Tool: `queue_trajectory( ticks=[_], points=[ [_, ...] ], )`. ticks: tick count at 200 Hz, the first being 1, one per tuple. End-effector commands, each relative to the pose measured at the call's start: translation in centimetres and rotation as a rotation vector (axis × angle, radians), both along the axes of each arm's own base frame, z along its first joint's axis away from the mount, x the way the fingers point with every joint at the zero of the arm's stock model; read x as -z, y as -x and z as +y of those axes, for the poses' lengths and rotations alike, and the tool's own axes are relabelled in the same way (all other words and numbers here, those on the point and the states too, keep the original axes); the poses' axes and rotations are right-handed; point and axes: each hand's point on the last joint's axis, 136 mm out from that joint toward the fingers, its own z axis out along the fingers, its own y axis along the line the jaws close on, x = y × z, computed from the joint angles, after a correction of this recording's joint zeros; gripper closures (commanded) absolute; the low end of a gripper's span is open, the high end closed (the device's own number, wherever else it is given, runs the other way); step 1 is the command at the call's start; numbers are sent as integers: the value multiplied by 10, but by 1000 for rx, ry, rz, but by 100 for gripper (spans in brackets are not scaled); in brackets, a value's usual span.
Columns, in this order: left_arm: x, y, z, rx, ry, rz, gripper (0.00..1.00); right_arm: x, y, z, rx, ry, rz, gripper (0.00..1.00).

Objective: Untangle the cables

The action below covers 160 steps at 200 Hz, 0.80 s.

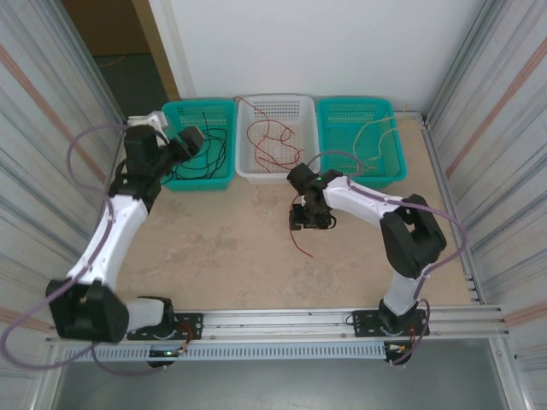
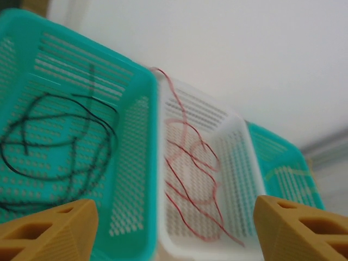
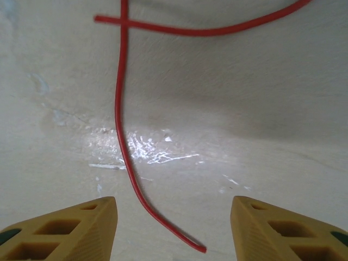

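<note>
Black cables (image 1: pixel 202 159) in left teal basket (image 1: pixel 198 105), left gripper (image 1: pixel 191 140) above them, spread, empty, red cables (image 1: pixel 272 142) in white basket (image 1: pixel 275 99), right gripper (image 1: pixel 312 223) spread over loose red cable (image 3: pixel 120 109) on table (image 1: pixel 222 252), wrist view showing its end untouched between the fingers (image 3: pixel 70 228), pale yellow cable (image 1: pixel 369 137) in right teal basket (image 1: pixel 355 102)

White back wall (image 1: pixel 342 43); corrugated metal side panels (image 1: pixel 51 85); scuffed beige tabletop (image 1: pixel 222 256).
</note>
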Motion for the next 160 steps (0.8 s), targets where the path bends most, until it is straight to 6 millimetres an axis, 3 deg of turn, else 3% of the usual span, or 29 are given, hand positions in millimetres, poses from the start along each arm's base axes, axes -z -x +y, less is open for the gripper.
queue_trajectory(
  ticks=[1, 32, 57, 109, 160],
  points=[
    [34, 49, -19, 86, -77, 97, 27, 2, 1, 9, -71, 45, 7, 46],
    [60, 102, -46, 202, -32, 149, 29, -4, -23, 16, -49, 52, -71, 47],
    [71, 124, -56, 252, 39, 189, 32, -4, -48, 13, 2, 123, -130, 40],
    [65, 132, -56, 271, 38, 174, 33, 12, -76, 2, 70, 275, -151, 37],
    [66, 133, -58, 286, 36, 175, 35, 22, -70, -4, 78, 299, -93, 42]
  ],
)
